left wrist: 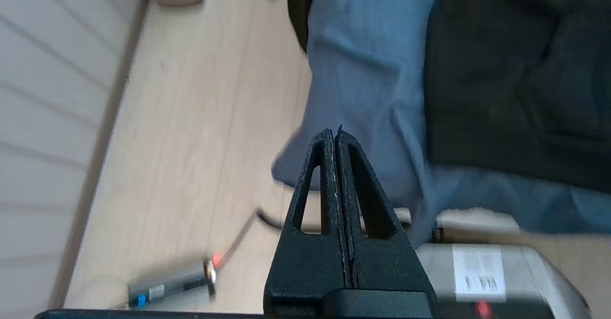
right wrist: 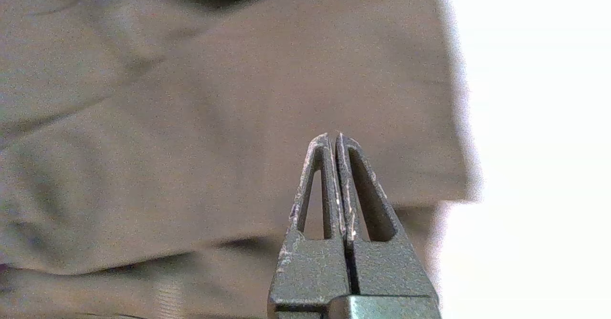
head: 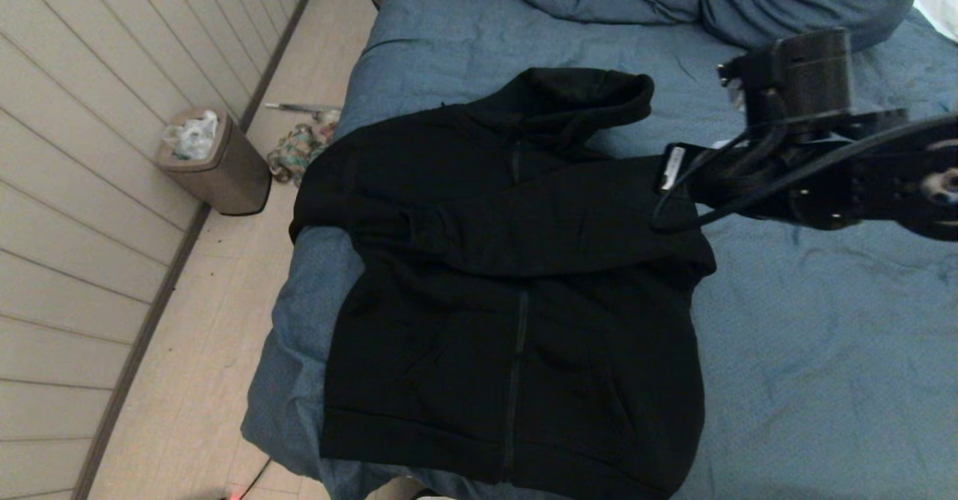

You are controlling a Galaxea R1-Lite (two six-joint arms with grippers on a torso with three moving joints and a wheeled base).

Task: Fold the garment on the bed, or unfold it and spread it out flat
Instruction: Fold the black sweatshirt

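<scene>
The garment [head: 516, 290] lies face up on the bed [head: 823, 350], near the bed's 9 o'clock edge. Its long axis runs 12 to 6 along the zipper, with the hood at 12 and the hem at 6. One sleeve is folded across the chest from 3 toward 9, and the other sleeve's shoulder hangs over the bed edge at 9.

The right gripper [right wrist: 336, 140] is the nearer one. Its arm reaches in from 3 o'clock and ends over the garment's shoulder on that side. Its fingers are pressed together with nothing between them, and dark cloth fills its wrist view just past the tips.

The left gripper [left wrist: 335, 135] hangs off the bed at about 7 o'clock from the garment, above the floor. Its fingers are likewise closed and empty, and the hem corner lies toward 3 from them.

I judge that the next fold turns on the sleeve at the bed edge at 9.
</scene>
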